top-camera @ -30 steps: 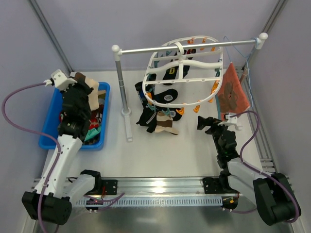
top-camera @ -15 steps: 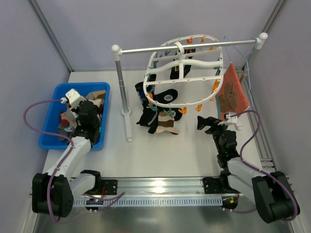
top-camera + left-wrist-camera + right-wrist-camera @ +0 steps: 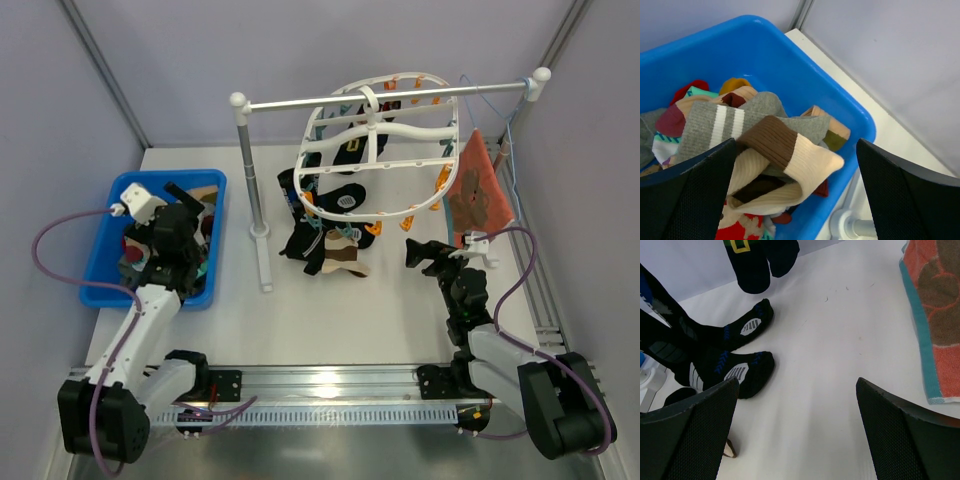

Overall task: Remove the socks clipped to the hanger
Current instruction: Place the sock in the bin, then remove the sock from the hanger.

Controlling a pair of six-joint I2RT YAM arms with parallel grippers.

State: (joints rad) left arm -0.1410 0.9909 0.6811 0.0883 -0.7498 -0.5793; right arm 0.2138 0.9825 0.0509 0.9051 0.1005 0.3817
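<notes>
The left gripper (image 3: 190,203) is held over the blue bin (image 3: 98,262) at the far left of the table (image 3: 370,310). Its fingers are spread wide and nothing is pinched between them. In the left wrist view, loose socks (image 3: 765,145) are seen heaped in the bin directly beneath the spread fingers. A cream and brown ribbed one lies on top, a grey one with 2 white stripes is under it, and red, teal and mustard pieces are seen around them. Whether any of them is touched by a finger cannot be told.

The hanger (image 3: 385,130) is hung by its hook from the rail of the white stand (image 3: 255,185). It is well to the right of the left gripper and farther back than the right gripper (image 3: 425,252). Black socks (image 3: 300,238) are clipped along its near-left rim and hang low, with a beige patterned sock (image 3: 345,258) just beside them. More dark socks are seen through the frame.

The right gripper is held low over the table, below the near-right edge of the hanger, with its fingers spread and nothing between them. In the right wrist view, the clipped black socks are seen to the far left of the fingers, well apart from them, with their toes reaching the table. The orange-red cloth (image 3: 935,315) hangs at the far right.
</notes>
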